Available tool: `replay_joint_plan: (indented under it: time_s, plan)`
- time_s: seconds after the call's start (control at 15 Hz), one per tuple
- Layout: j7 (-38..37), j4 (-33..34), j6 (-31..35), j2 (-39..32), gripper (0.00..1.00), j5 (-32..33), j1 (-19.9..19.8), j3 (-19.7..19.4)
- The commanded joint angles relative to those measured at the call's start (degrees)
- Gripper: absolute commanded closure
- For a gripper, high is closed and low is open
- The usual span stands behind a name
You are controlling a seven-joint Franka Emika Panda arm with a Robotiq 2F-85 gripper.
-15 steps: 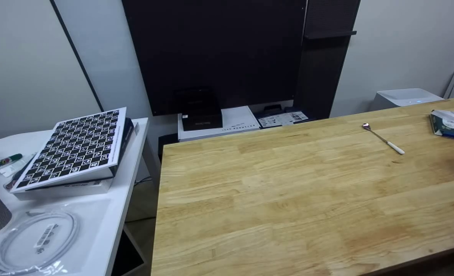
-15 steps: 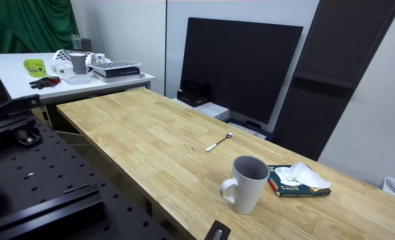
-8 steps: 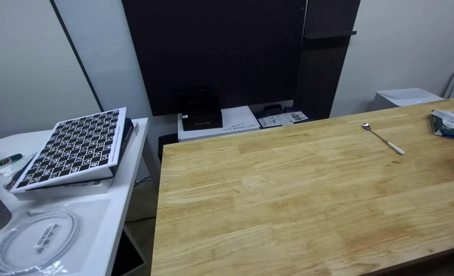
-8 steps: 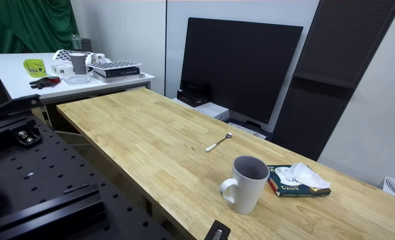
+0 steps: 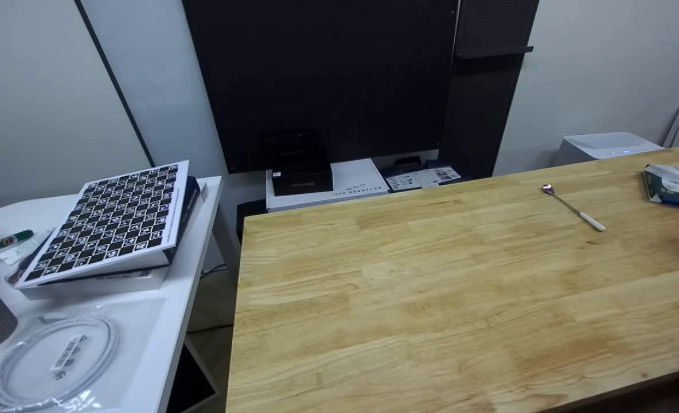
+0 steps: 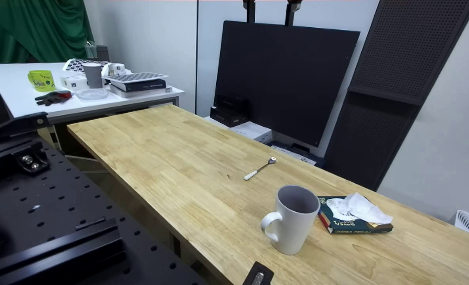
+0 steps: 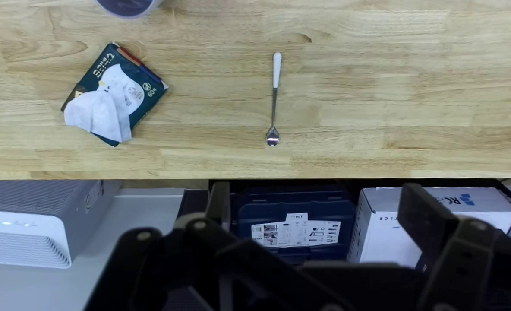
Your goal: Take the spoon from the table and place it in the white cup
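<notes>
"60" on the green packet (image 7: 128, 84); "RC" on the white box (image 7: 387, 235)

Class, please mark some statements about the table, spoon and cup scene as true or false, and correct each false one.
1. The spoon lies on the table, outside the white cup. True.
2. The white cup lies on its side. False: it stands upright.
3. A white tissue lies over part of a green box. True.
4. The gripper is open. True.
5. The gripper has hold of the spoon. False: the spoon lies apart from it.
6. The table top is black. False: it is pale wood.
</notes>
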State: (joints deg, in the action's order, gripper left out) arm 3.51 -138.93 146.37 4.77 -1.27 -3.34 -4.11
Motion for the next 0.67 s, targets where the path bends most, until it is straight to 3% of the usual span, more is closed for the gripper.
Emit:
replay_joint_plan:
  time_s: [0.0,0.6]
  plan:
    - [-2.5,6.1,0.8,-7.5,0.00,0.6,0.2,0.7]
    - [-1.4,14.5,-0.5,-16.7,0.00,-0.6,-0.2,0.9]
